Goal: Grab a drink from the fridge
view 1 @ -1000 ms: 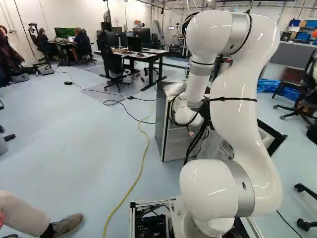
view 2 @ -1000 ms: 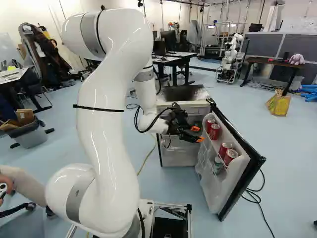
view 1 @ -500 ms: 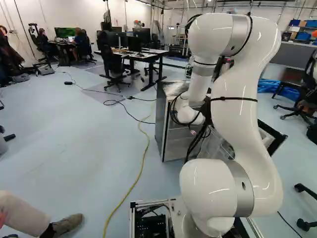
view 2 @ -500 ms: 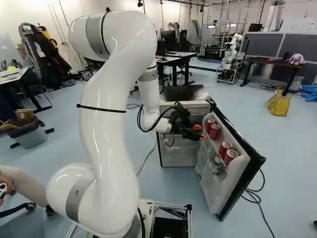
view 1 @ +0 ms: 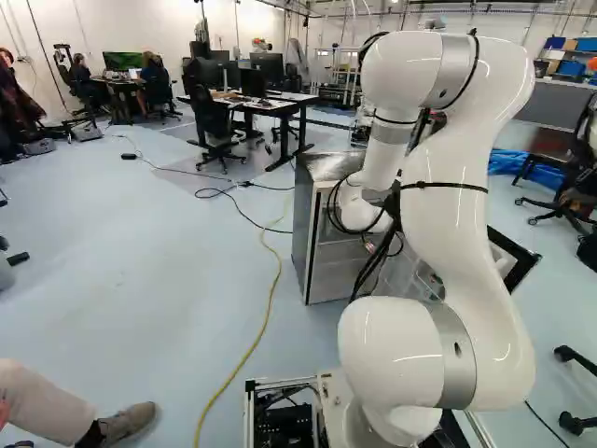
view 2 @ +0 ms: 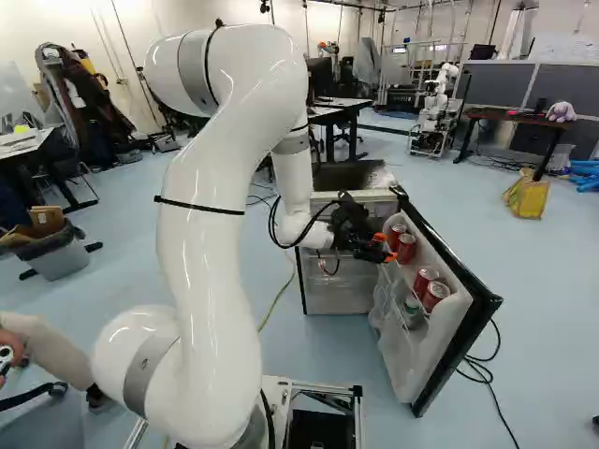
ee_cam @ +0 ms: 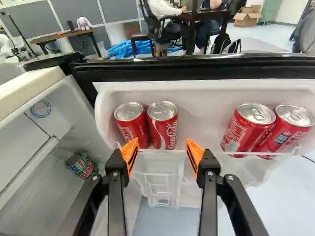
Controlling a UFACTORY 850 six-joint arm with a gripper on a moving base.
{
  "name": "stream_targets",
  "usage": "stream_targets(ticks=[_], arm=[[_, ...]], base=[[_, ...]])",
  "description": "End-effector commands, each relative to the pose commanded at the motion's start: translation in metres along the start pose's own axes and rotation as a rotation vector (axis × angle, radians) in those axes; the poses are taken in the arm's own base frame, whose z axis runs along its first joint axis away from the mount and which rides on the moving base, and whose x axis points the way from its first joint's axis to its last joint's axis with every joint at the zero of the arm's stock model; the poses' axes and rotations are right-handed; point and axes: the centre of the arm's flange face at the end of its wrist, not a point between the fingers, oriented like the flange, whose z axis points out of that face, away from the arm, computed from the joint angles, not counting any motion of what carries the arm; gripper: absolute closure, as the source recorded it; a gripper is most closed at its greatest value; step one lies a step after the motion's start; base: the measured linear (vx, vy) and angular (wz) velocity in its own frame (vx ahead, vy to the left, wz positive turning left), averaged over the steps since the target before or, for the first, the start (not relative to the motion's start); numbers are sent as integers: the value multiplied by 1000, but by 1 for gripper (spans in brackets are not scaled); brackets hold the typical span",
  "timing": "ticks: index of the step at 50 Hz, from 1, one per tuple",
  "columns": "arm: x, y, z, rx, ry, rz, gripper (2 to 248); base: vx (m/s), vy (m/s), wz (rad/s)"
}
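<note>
Pale blue-grey floor [view 1: 140, 280], glossy in patches, with a yellow cable [view 1: 268, 317] snaking across it in the left base view. Desk [view 1: 266, 105] with monitors farther back. Right base view: another robot [view 2: 433, 112] at the far side, a brown table [view 2: 505, 115] near it, yellow bag [view 2: 530, 198] on the floor.

Fridge [view 1: 303, 233] beyond the base, metallic top, door [view 2: 412, 365] swung wide, its inner side with the shelves showing in the right base view. White arm [view 2: 201, 262] rises from the joint at the foot, bends over high up and comes down beside the fridge. Black gripper [view 2: 386, 247] at the upper part of the open door, near the drinks.

Drinks: four red cans on one door shelf, upright, in two pairs. Wrist view, first pair: one red can [ee_cam: 130, 120] ahead of one finger, its neighbour [ee_cam: 162, 120] just beside it, ahead of the gap. Second pair farther along the shelf, past the other finger: third can [ee_cam: 248, 125] and fourth can [ee_cam: 289, 129], side by side. A clear rail [ee_cam: 231, 153] runs along the shelf front. Green-and-red can [ee_cam: 81, 165] inside the fridge body, off to the side of the first pair.

Hand: fingers spread well apart, orange pads [ee_cam: 194, 152] facing across the gap, grasping no can. Whether a fingertip brushes the shelf, cannot tell.
</note>
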Motion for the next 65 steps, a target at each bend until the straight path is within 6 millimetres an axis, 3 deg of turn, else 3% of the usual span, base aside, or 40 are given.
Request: stream_targets(ticks=[23, 65], arm=[[11, 11, 23, -11, 9, 7, 99], [12, 10, 25, 16, 9, -6, 99]], base=[[0, 0, 0], [0, 0, 0]])
